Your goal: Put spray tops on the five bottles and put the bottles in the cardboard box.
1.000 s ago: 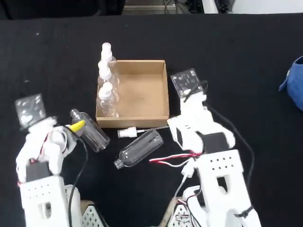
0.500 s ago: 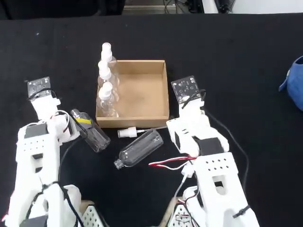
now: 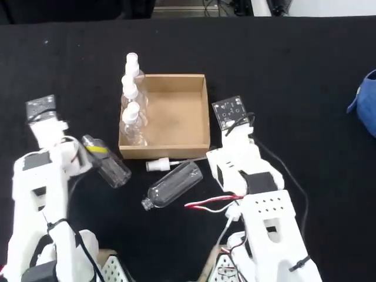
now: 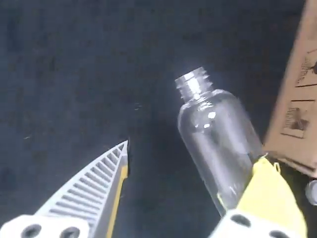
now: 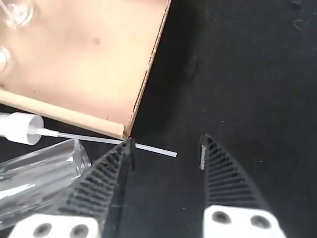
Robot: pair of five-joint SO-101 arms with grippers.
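Leftmost bottle (image 3: 111, 167) slid left, neck pointing back-left.

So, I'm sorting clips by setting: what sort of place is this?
Probably a robotics lab bench: black-covered table, cardboard box and clear bottle staged before the left arm and right arm.

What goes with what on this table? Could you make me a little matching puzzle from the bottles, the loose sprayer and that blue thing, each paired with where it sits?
Things
1. loose spray top
2. three capped bottles
3. uncapped bottle nearer the left arm
4. blue object

Places
A. at the right edge of the high view
B. between the open fingers of the left gripper
C. lying on the table just in front of the cardboard box
D. standing in a row inside the box along one wall

Pairs: 1-C, 2-D, 3-B, 4-A
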